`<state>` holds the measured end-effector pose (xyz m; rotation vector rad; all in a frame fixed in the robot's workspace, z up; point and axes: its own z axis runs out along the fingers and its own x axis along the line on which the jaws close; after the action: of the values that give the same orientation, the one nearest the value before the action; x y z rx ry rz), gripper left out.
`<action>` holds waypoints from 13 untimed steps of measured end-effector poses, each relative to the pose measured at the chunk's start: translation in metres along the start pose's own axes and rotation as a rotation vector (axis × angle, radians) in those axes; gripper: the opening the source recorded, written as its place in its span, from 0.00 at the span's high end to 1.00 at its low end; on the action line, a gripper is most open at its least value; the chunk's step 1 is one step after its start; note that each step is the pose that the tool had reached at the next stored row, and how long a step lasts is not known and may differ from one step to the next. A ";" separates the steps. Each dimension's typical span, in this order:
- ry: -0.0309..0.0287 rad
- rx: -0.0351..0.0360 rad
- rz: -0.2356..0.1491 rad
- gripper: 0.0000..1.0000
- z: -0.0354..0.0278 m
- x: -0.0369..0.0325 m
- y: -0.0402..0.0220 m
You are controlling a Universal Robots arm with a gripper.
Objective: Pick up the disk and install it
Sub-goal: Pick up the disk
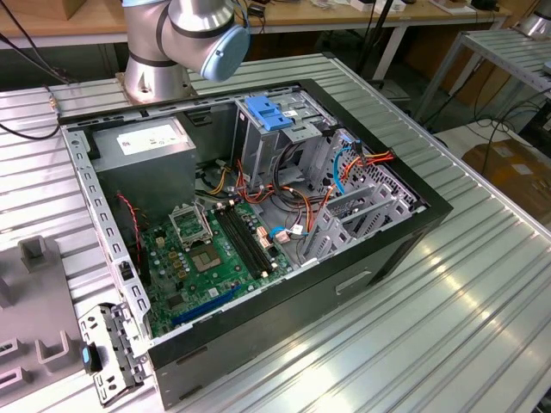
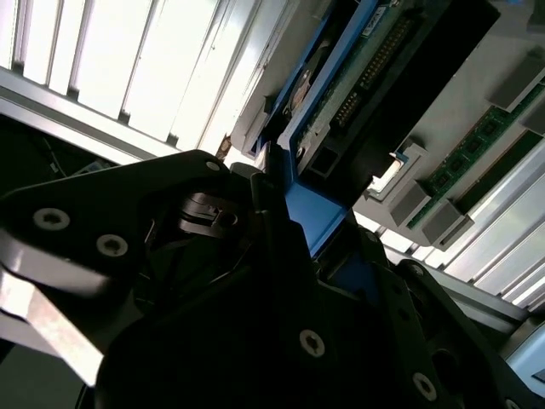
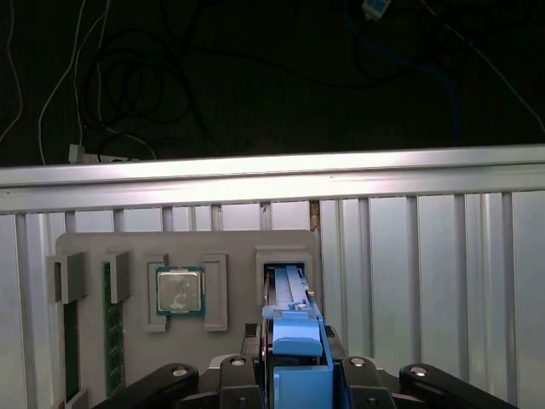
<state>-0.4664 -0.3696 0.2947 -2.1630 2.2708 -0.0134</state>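
The arm [image 1: 185, 34] is cut off by the upper edge of the exterior view, just above its blue-capped joint. In the first wrist view the disk [image 3: 296, 336] stands on edge, so its flat faces are hidden and only the light blue carrier rail along its edge can be seen. Its far end sits in a slot of the grey fixture tray [image 3: 230, 247]; how deep it sits cannot be told. In the second wrist view the dark body of the jaws covers the near end of the disk [image 2: 358, 77], leaving a row of connector pins and the blue rail exposed.

The table [image 1: 430, 344] is ribbed aluminium. An open computer case [image 1: 379, 258] lies on it, with the green motherboard [image 1: 215, 249] exposed. Part of the tray lies at the exterior view's left. The tray also carries a processor [image 3: 179, 290] and memory sticks [image 3: 109, 341] beside the disk's slot. Beyond the table's far edge, loose cables [image 3: 128, 85] lie on a dark floor.

The jaws are nearly together, one black finger pressed against each side of the blue rail, clamped on the disk.
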 end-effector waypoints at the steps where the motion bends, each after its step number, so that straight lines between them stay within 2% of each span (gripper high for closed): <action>1: 0.0000 0.0000 0.000 0.63 0.0000 0.0000 0.0000; 13: 0.0000 0.0000 0.000 0.63 -0.0079 0.0000 -0.0001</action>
<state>-0.4664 -0.3696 0.3026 -2.1631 2.2706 -0.0134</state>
